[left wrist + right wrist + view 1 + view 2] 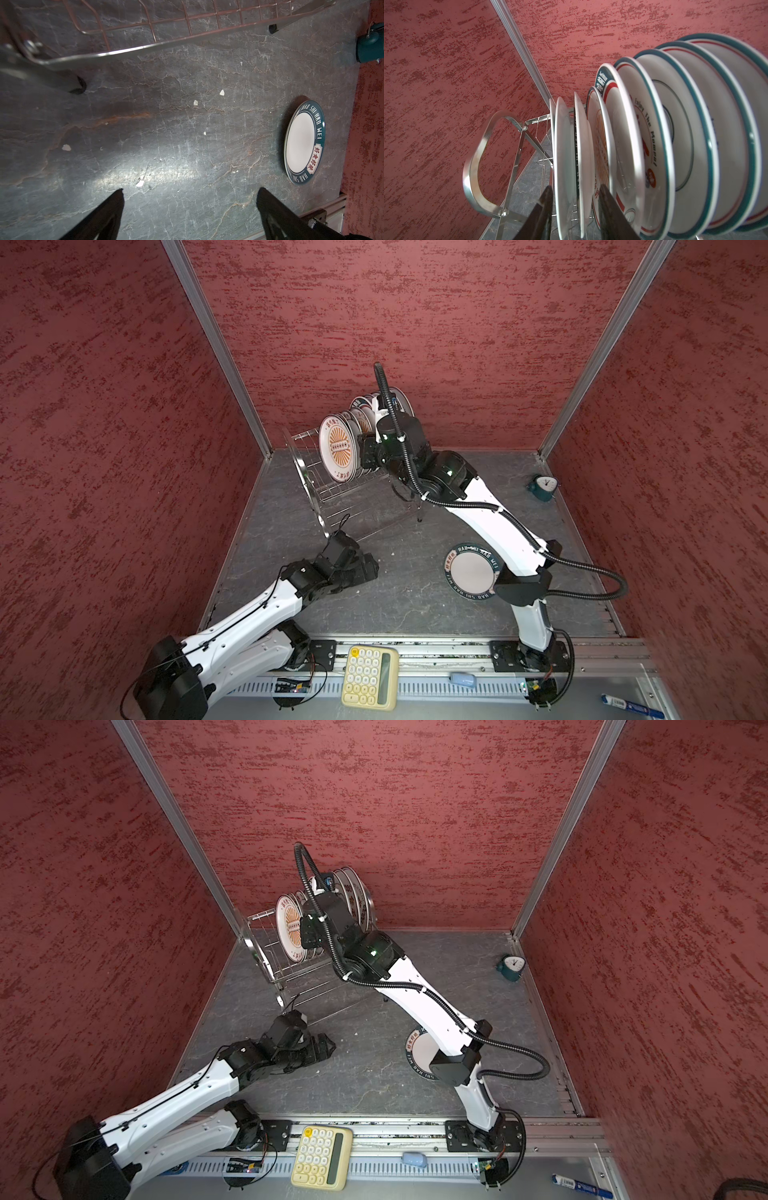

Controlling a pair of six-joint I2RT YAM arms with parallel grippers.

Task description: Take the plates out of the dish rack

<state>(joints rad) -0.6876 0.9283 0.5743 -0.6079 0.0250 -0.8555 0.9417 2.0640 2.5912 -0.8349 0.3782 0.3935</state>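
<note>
1. Two black right fingers (543,209) stand partly open in the right wrist view, one on each side of the top rims at the near end of the row. Two white rims seem to sit in the gap, and neither finger plainly presses on one, so nothing is held yet.
2. Both left fingers (99,216) are spread wide and empty, low over the worktop (187,135) and near a front foot of the dish rack (41,70).
3. Most plates (654,145) stand on edge, close-packed, in the slotted top shelf of the rack. The end of the shelf by the curved side frame is bare.
4. One teal-banded plate (471,572) lies flat on the worktop beside the right arm, well apart from the rack.
5. Glazed ceramic like this is probably rigid, fairly heavy for a rim pinch, slick on its faces and brittle at the edge.
6. The best hold looks like the upper rim of a single plate, with the fingers far enough down to span the lip, followed by a straight lift out of the slot. If two rims are pinched together, one is likely to slip or knock its neighbour.
7. Small white flecks (222,92) dot the worktop. Whether they are chips cannot be told.
</note>
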